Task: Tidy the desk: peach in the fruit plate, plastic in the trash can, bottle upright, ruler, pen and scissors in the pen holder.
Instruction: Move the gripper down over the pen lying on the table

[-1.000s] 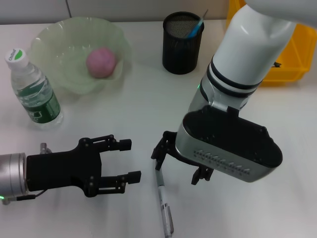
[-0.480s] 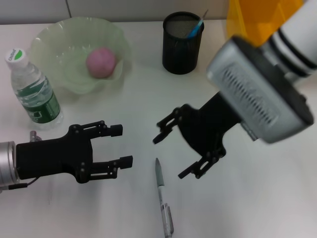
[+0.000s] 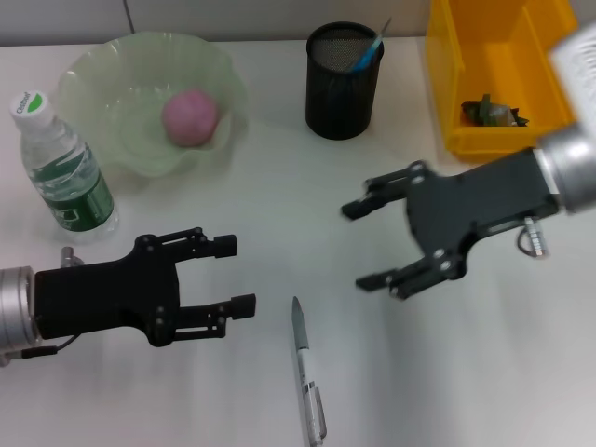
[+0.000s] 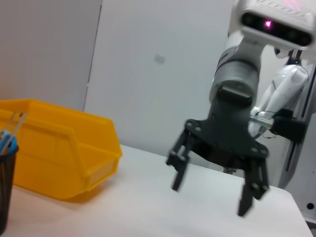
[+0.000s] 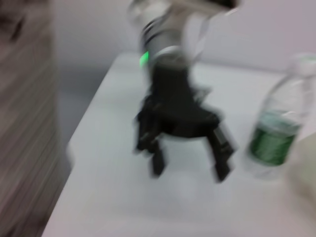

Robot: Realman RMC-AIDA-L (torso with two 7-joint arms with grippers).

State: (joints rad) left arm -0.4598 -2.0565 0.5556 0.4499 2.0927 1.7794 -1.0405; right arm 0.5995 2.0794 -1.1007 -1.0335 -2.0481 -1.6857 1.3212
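Right now both of my pincers hang over the white desk [image 3: 279,186] with jaws spread wide and nothing held. My left gripper [image 3: 228,275] sits low at the near left, its fingers pointing toward the middle. My right gripper [image 3: 382,244] hovers to the right of centre, tilted, fingers also pointing inward.

Between them, nearer the front edge, a silver pen [image 3: 305,372] lies flat on the desk, apart from both pincers. It has yet to go into the black mesh pen holder [image 3: 342,84] at the back, where a blue item already stands.

A pink peach [image 3: 191,116] rests in the pale green fruit plate [image 3: 102,74] at the back left. A water bottle [image 3: 60,168] stands upright just beside that plate, near my left arm. A yellow bin [image 3: 466,112] at the back right holds a crumpled scrap [image 3: 492,112].

Risks, as I judge them: the pen is thin and lies flat, so closing off-centre could roll it or push it toward the front edge. Both pincers face the same spot and could collide if they reach together. A wide swing of my left arm could topple the bottle.

Open room lies across the desk's middle, between pen and holder.
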